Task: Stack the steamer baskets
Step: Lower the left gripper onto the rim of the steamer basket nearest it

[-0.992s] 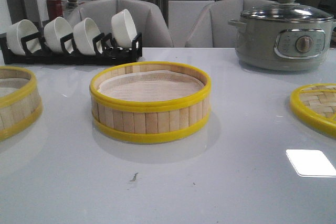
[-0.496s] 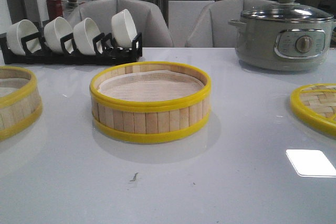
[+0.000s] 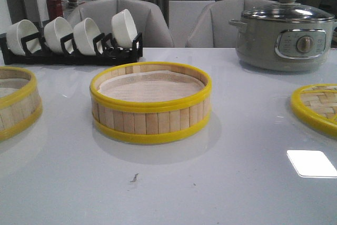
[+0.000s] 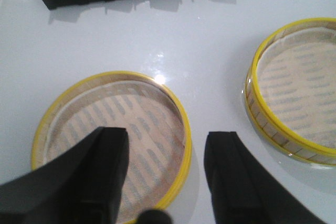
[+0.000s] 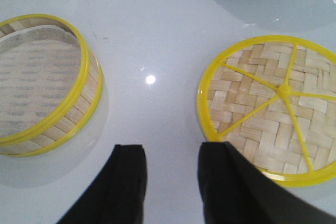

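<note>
Bamboo slats and yellow rims mark both rings: the centre steamer basket (image 3: 151, 103) is seen in the middle of the front view, and the left steamer basket (image 3: 16, 100) is cut by the left edge of that frame, the two standing well apart on the white table (image 3: 221, 183), so nothing is yet stacked. In the left wrist view the left gripper (image 4: 165, 174) is seen with its jaws parted and empty, straddling the near rim of the left steamer basket (image 4: 113, 140), one finger over the liner and one outside the wall; this arm is judged the nearer for a lift, with the centre basket lying at the right of that frame. The right gripper (image 5: 170, 182) is likewise spread and empty, hanging over bare table between the centre basket and the woven lid (image 5: 270, 111). A bowl rack (image 3: 71, 38) and an electric pot (image 3: 284, 35) stand along the back, judged clear of the path between the baskets.
</note>
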Action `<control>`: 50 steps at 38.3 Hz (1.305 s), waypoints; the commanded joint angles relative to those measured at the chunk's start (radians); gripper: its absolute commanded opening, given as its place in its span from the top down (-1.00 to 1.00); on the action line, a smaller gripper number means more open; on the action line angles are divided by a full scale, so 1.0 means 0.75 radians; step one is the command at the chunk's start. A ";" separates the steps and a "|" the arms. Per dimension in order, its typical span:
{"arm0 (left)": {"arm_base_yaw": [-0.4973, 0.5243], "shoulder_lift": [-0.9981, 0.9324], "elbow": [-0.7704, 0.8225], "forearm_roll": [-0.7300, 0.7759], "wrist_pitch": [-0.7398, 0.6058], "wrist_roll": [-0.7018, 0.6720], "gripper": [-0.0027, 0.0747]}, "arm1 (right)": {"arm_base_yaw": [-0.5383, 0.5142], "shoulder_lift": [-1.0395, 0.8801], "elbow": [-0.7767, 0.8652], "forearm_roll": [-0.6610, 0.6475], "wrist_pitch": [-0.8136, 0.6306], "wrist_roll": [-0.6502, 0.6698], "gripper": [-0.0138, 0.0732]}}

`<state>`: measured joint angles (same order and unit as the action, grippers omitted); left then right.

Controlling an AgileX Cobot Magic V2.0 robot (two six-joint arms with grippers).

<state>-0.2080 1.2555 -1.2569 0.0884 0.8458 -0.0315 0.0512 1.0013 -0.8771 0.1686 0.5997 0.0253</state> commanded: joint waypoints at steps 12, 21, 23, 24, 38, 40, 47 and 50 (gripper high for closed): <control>-0.006 0.394 -0.044 -0.048 -0.188 -0.003 -0.11 | 0.003 -0.013 -0.053 -0.010 -0.101 -0.005 -0.17; -0.006 0.569 -0.044 -0.037 -0.250 -0.003 -0.11 | 0.003 -0.013 -0.053 -0.010 -0.102 -0.005 -0.17; -0.006 0.598 -0.044 -0.035 -0.274 -0.003 -0.11 | 0.003 -0.013 -0.053 -0.010 -0.102 -0.005 -0.17; -0.006 0.624 -0.044 -0.035 -0.289 -0.003 -0.11 | 0.003 -0.013 -0.053 -0.010 -0.102 -0.005 -0.17; -0.006 0.757 -0.044 -0.035 -0.319 -0.003 -0.11 | 0.003 -0.013 -0.053 -0.010 -0.100 -0.005 -0.17; -0.006 0.757 -0.044 -0.035 -0.319 -0.003 -0.11 | 0.003 -0.013 -0.053 -0.010 -0.100 -0.005 -0.17; -0.006 0.757 -0.044 -0.035 -0.319 -0.003 0.01 | 0.003 -0.013 -0.053 -0.010 -0.100 -0.005 -0.17; -0.006 0.753 -0.044 -0.031 -0.294 -0.003 0.40 | 0.003 -0.013 -0.053 -0.010 -0.100 -0.005 -0.17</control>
<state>-0.2080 1.8704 -1.2591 0.0608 0.6443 -0.0315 0.0512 1.0013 -0.8771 0.1686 0.5981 0.0253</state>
